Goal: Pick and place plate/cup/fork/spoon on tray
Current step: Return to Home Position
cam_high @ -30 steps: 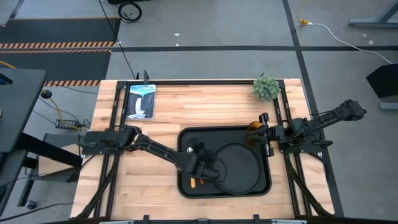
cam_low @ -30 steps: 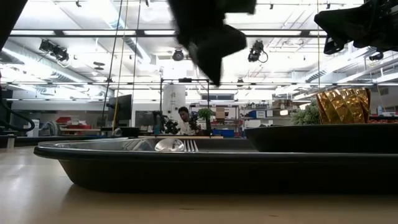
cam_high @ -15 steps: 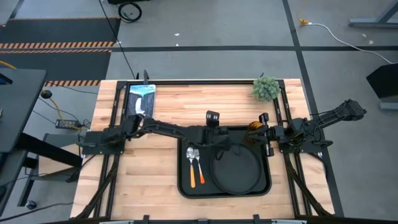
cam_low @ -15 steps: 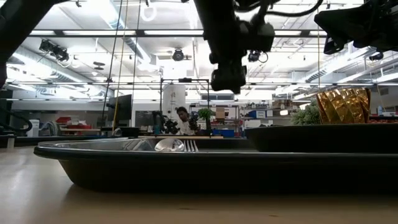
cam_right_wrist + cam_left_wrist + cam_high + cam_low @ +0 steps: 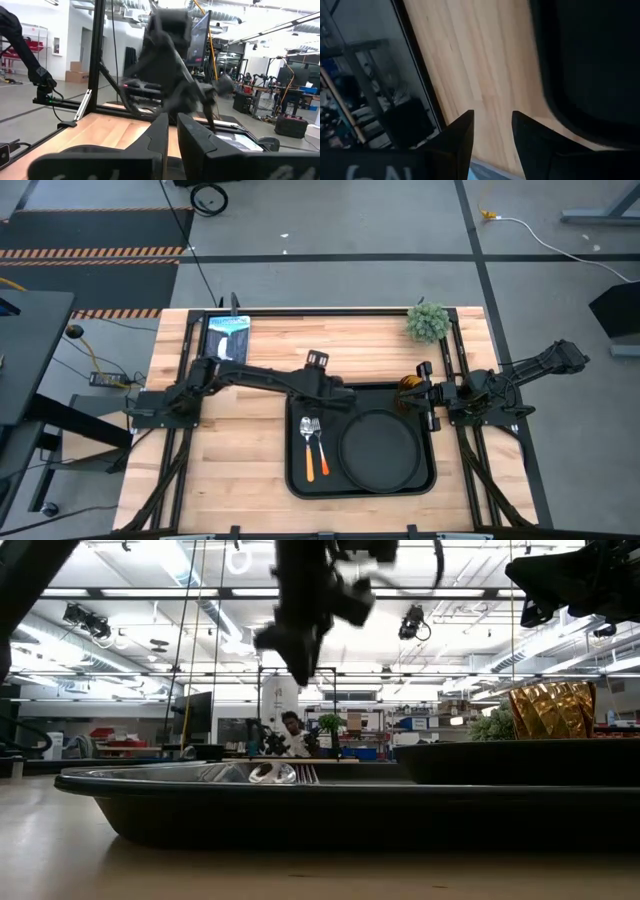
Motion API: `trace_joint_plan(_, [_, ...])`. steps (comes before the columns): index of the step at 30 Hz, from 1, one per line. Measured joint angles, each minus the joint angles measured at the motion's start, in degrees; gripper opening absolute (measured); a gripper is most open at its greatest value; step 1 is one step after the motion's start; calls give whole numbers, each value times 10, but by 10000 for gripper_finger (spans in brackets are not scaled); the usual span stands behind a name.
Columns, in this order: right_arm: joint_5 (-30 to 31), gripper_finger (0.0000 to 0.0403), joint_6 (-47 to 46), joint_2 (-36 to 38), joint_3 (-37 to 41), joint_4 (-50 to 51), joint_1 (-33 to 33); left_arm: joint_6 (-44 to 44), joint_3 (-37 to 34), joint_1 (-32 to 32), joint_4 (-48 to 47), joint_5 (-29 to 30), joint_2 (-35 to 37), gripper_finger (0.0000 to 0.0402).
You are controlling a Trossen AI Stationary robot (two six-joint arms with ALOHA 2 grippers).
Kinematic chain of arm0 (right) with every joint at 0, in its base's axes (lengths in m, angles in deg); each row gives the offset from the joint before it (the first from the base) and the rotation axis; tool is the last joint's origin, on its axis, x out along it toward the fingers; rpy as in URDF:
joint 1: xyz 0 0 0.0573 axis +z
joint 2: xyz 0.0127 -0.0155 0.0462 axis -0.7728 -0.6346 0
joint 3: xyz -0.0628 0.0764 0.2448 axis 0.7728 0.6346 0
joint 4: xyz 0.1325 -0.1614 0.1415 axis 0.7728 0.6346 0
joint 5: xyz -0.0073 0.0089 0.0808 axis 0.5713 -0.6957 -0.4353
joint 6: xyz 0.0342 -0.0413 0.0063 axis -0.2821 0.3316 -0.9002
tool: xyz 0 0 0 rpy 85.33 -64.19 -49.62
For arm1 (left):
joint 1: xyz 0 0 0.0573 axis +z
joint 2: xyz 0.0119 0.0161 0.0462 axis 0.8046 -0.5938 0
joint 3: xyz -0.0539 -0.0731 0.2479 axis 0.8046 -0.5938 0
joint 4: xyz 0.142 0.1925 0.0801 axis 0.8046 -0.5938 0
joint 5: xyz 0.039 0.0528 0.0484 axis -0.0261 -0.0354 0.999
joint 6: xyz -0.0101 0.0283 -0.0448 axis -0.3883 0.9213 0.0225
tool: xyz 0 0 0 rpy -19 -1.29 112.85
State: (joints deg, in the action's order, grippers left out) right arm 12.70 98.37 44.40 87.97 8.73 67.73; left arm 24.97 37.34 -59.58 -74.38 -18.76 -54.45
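Fork (image 5: 320, 444) and spoon (image 5: 307, 446) lie parallel, bowl-ends rearward.

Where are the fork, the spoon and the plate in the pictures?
fork (image 5: 321, 443), high view, on its reddish-orange handle.
spoon (image 5: 308, 463), high view, on its orange handle.
plate (image 5: 380, 451), high view, on its flat middle.

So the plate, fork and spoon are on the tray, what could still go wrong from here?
The cup sits tight in the tray's far right corner, beside the right gripper; a careless move there might tip it. The plate fills most of the tray's right side, so shifting the cup leaves little room. The left gripper hangs empty near the tray's far edge, close to the fork and spoon; a low sweep could scatter them.
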Motion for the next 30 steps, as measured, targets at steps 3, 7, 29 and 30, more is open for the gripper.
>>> trace_joint_plan(3, [0,45,0,0,0,0,0,-16,0,-20,-23,-2,30,141])
trace_joint_plan(7, [0,45,0,0,0,0,0,-45,0,-55,-64,-3,80,141])
trace_joint_plan(29, [0,45,0,0,0,0,0,-158,-487,-278,333,-8,524,141])
trace_joint_plan(30, [0,45,0,0,0,0,0,-164,-513,-284,358,-7,538,141])
